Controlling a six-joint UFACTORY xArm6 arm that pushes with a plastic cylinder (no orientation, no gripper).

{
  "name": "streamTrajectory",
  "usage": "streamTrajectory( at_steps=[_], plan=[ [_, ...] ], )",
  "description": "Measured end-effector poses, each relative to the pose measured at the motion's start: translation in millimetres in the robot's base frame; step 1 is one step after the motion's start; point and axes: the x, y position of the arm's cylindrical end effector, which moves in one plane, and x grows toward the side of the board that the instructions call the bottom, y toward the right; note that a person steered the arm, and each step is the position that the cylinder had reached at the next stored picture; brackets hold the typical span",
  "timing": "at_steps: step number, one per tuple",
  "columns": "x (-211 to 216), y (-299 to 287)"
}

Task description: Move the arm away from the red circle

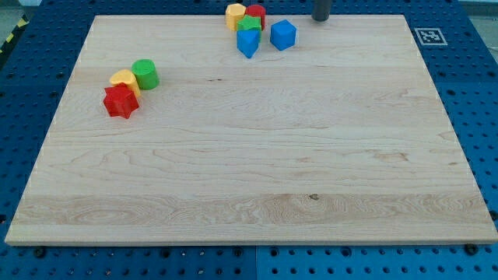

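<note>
Tip (320, 19) at bench (257, 179) top edge, right of red circle (256, 14), blue cube (283, 35) between; apart, likely retreating. No claw fitted, state cannot be told.

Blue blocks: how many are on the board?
2. Both sit near the view's top: one blue block just below the green block, the other blue block to its right. My tip is farther right. None seems hidden.
</note>
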Motion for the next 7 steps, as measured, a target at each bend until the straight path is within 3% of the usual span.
streamTrajectory(
  at_steps=[4, 6, 7],
  plan=[
    [162.7, 15.5],
    [289.8, 21.4],
    [316.3, 21.4]
  ],
)
